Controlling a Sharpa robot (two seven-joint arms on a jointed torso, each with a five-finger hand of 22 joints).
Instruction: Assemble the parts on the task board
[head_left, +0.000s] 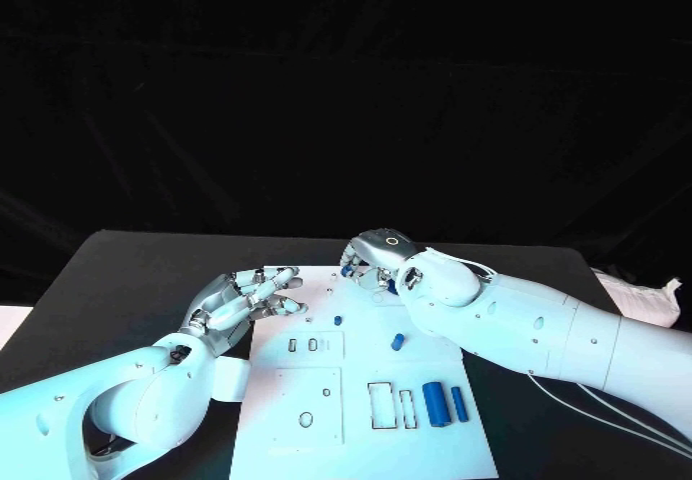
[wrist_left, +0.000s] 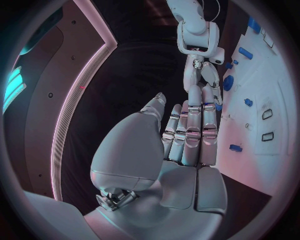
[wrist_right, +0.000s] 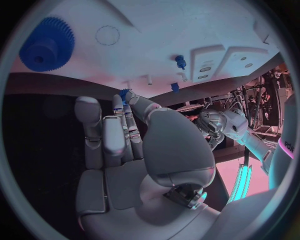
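Observation:
The white task board (head_left: 310, 440) lies in the middle of the black table. My right hand (head_left: 372, 262) hovers over its far edge and pinches a small blue toothed part (wrist_right: 124, 93) between thumb and fingertip. A large blue gear (wrist_right: 47, 44) sits on the board (wrist_right: 156, 30) close by, with a small blue peg (wrist_right: 180, 61) further along. My left hand (head_left: 245, 300) is at the board's far left corner, fingers stretched out and holding nothing (wrist_left: 187, 135). Two long blue pieces (head_left: 434, 404) (head_left: 459, 403) lie at the near right. Two small blue parts (head_left: 338, 321) (head_left: 398, 341) stand mid-board.
Two small slots (head_left: 302, 345) and two rectangular recesses (head_left: 381, 405) are cut into the board. A crumpled white sheet (head_left: 642, 290) lies at the table's right edge. Cables (head_left: 606, 410) trail along my right arm.

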